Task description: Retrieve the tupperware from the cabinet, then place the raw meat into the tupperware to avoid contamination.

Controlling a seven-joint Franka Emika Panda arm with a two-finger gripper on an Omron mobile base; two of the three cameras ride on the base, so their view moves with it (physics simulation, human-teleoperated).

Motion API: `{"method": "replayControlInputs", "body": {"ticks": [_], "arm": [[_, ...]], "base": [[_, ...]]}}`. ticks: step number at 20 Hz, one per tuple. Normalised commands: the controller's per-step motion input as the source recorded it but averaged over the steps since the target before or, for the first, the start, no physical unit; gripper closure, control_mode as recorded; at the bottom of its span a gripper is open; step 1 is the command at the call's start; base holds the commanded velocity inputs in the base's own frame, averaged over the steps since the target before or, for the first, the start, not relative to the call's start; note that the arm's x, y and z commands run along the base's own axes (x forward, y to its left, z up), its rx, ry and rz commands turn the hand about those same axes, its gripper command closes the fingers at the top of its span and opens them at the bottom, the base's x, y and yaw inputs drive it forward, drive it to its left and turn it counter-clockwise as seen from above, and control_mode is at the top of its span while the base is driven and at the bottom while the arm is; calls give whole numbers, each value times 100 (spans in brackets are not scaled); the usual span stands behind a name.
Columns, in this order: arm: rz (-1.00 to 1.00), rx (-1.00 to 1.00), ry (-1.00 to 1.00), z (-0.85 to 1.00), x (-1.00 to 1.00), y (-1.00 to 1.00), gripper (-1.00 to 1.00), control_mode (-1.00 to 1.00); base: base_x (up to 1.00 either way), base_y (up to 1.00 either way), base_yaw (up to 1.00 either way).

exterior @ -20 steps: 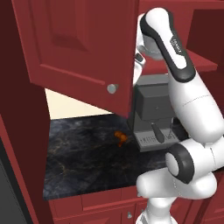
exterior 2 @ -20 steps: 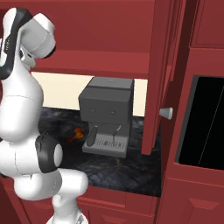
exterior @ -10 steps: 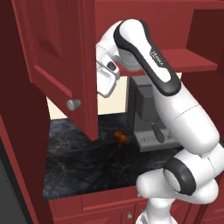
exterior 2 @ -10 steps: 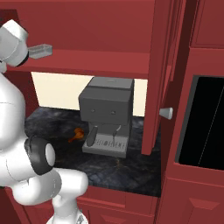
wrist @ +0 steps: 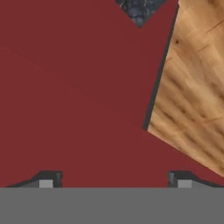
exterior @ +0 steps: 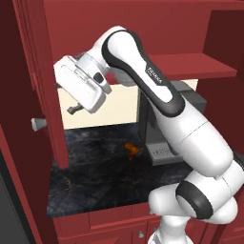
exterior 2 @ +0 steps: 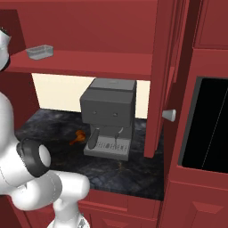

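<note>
A small clear tub [exterior 2: 39,52] sits at the left end of the red cabinet shelf [exterior 2: 98,63]. Below, the dark marbled counter [exterior 2: 133,167] carries a grey machine [exterior 2: 108,116] and, left of it, an orange meat piece [exterior 2: 78,136].

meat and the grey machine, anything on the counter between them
Nothing: in the right base view the dark counter lies bare between the meat and the machine.

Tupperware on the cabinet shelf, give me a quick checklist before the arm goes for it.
1. Both dark red wooden cabinet doors swung open: ok.
2. Small translucent grey-white tupperware upright on the red shelf: ok.
3. Gripper jaws wide apart, holding nothing: ok.
4. Gripper aimed at the tupperware: not ok, it faces the left door.
5. Small orange-brown raw meat lying on the dark counter: ok.
6. Tupperware empty: cannot tell.
</note>
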Motion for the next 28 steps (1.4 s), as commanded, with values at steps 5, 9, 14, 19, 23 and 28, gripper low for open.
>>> {"method": "replayControlInputs", "body": {"ticks": [5, 9, 14, 19, 23, 28], "arm": [[-10, -2, 0, 0, 2, 36, -100, -100], [-6, 0, -1, -1, 0, 18, -100, -100], [0, -2, 0, -4, 3, -12, -100, -100], [2, -9, -8, -3, 14, -39, -100, -100], [0, -19, -26, 2, 5, -43, -100, -100], [-4, -26, -36, 1, 0, -31, -100, -100]], "base": [[0, 0, 0], [0, 0, 0], [0, 0, 0], [0, 0, 0], [0, 0, 0], [0, 0, 0]]}}
